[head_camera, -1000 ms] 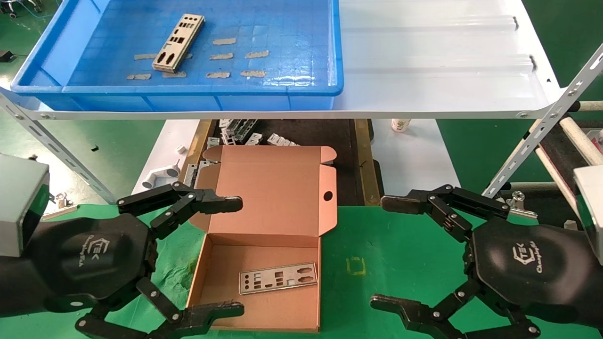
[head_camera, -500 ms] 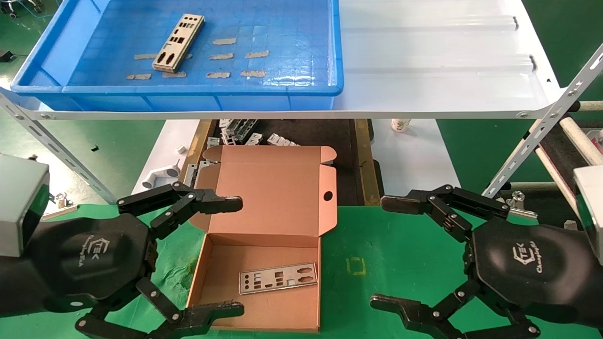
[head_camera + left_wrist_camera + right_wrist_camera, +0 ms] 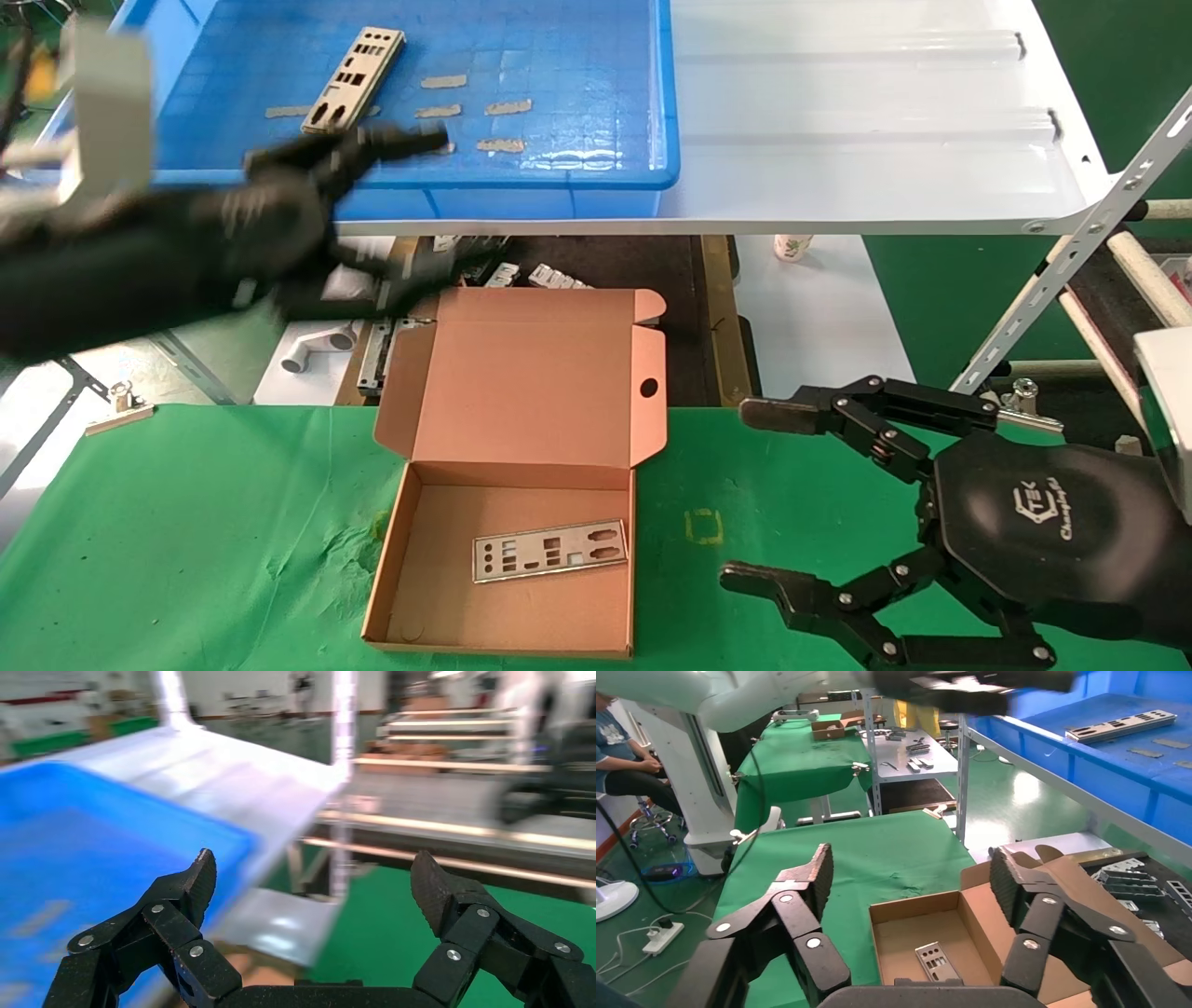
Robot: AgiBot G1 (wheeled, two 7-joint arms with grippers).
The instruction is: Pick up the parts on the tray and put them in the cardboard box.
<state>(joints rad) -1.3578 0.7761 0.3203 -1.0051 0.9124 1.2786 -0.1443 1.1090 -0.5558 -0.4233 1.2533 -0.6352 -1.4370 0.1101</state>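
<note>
- Shelf point(image 3: 838, 121) of glossy white metal spans the far side of the scene, carrying the blue tray point(image 3: 577, 177) on its left portion.
- Table point(image 3: 186, 522) under green cloth fills the near side; the cardboard box point(image 3: 521, 373) lies open on it, lid tipped back toward the shelf, the flap with a round hole on the robot's right.
- Tray holds one part point(image 3: 354, 82), a silver punched plate lying flat on the grid floor among tan tape scraps point(image 3: 507, 107). No other plate shows in the tray.
- Box holds a second part point(image 3: 549, 550), flat on its floor near the right wall, also visible in the right wrist view.
- Left hand point(image 3: 410, 200), blurred, is up at the tray's front rim: its upper finger lies over the tray floor just beside the remaining plate, its lower finger below the shelf edge. The left wrist view shows its fingers spread wide with nothing between them.
- Right hand point(image 3: 754, 499) hangs low over the table, to the right of the box, fingers apart and empty; it looks parked.
- Progress, judged from this layout: one plate boxed, one left. The reach for the last plate appears under way, with grasp, carry and release into the box not yet done.
- Small silver brackets point(image 3: 549, 275) and a white pipe fitting point(image 3: 312, 349) lie under the shelf, behind the box.
</note>
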